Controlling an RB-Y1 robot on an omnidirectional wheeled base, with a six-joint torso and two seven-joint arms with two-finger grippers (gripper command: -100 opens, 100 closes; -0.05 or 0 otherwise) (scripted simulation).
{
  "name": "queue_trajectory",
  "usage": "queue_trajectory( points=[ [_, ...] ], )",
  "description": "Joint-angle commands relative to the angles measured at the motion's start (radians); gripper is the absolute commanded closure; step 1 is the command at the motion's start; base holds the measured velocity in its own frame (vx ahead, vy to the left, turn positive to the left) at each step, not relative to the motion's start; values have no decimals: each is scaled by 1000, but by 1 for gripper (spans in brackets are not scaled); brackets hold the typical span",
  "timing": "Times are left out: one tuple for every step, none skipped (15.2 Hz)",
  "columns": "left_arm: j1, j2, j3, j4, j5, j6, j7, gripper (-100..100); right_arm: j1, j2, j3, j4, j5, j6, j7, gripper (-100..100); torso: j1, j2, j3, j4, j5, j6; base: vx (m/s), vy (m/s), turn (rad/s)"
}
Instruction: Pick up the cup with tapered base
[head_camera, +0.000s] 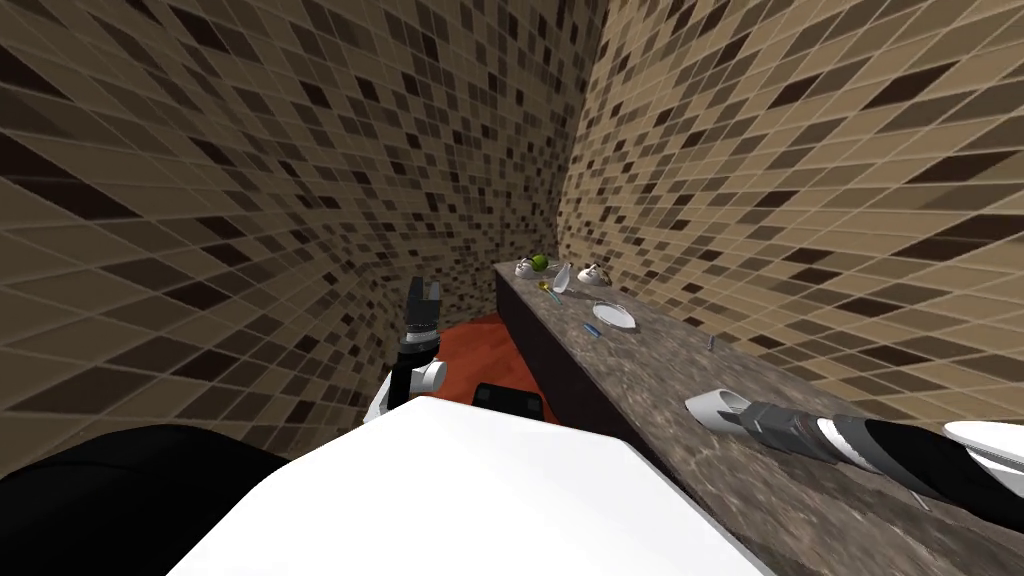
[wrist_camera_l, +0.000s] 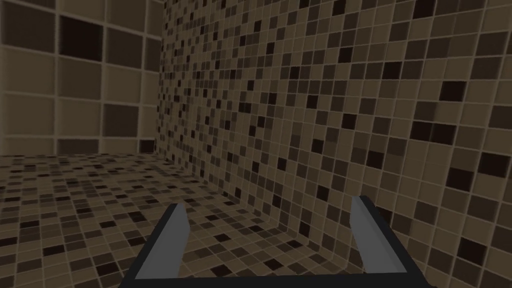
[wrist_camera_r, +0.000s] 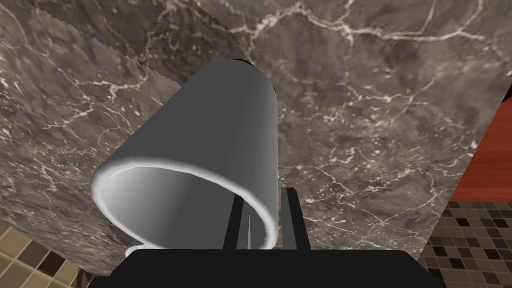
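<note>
Finding 1: The cup (wrist_camera_r: 210, 130), plain white-grey, lies in your right gripper (wrist_camera_r: 261, 200). Its wide mouth faces the hand and its narrow base points away over the counter (wrist_camera_r: 380, 125). It sits at about 2 o'clock from your chest, over the near stretch of the dark veined top.

Finding 2: The two fingers are clenched on the rim wall, one inside the mouth and one outside. Judged sound, since a tapered side gives poor purchase and the rim offers parallel faces. Whether the base has left the counter cannot be told.

Finding 3: The pinch is on one side of the rim only, so the cup may swing under a quick lift. Raise it slowly.

Finding 4: Your left gripper (head_camera: 424, 292) stands raised at 11 o'clock, fingers apart and empty, probably parked clear of the work.

Finding 5: A plate (head_camera: 614, 316) rests at 1 o'clock, well apart from the cup.
</note>
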Motion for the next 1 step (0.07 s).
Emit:
queue_trajectory(
  points=[
    [0,0,0,0,0,0,0,0,0,0,0,0,0,0,0,100,0,0,0,0,0,0,46,20,-167]
  ],
)
